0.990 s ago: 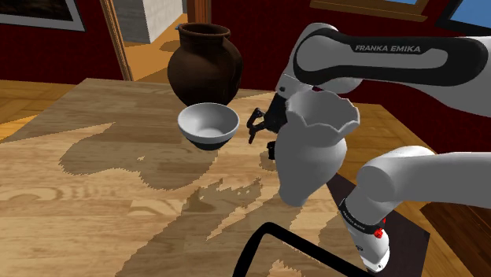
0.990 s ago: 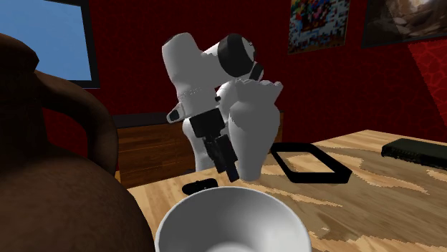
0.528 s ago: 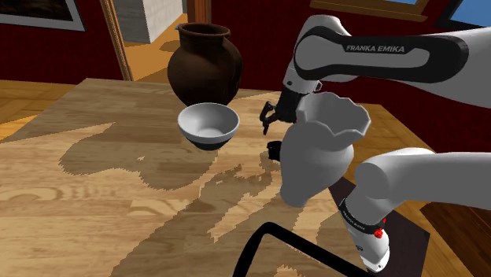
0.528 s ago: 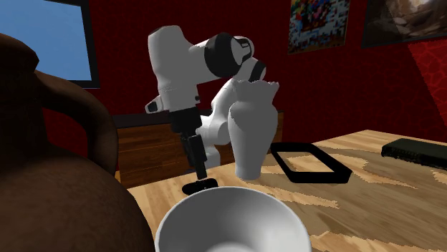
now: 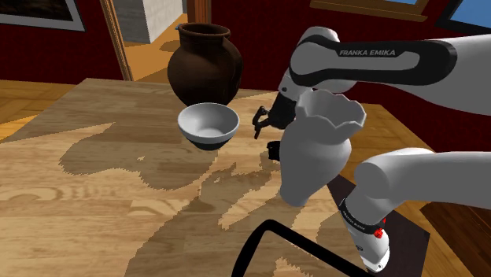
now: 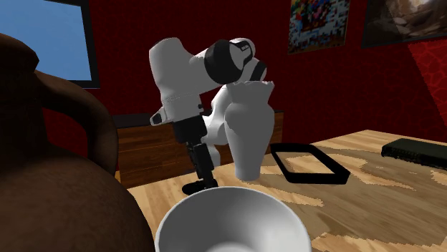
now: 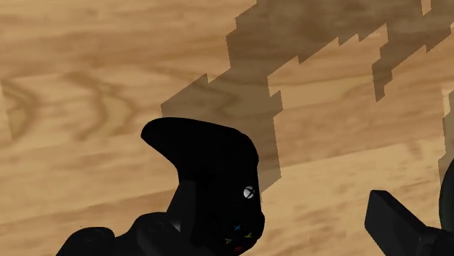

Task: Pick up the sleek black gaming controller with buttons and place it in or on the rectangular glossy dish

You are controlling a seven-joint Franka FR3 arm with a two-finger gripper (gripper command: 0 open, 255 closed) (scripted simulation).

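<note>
You've placed nothing yet: your gripper (image 6: 205, 174) hangs unclenched over the controller (image 6: 199, 187) near an edge of the table (image 6: 372, 207), the dish (image 6: 319, 180) empty.

Jaws point down over the black controller (image 6: 199, 187) on the tabletop (image 6: 387, 204). White vase (image 6: 247, 136) stands right of them; black dish (image 6: 322, 178) farther right.
</note>
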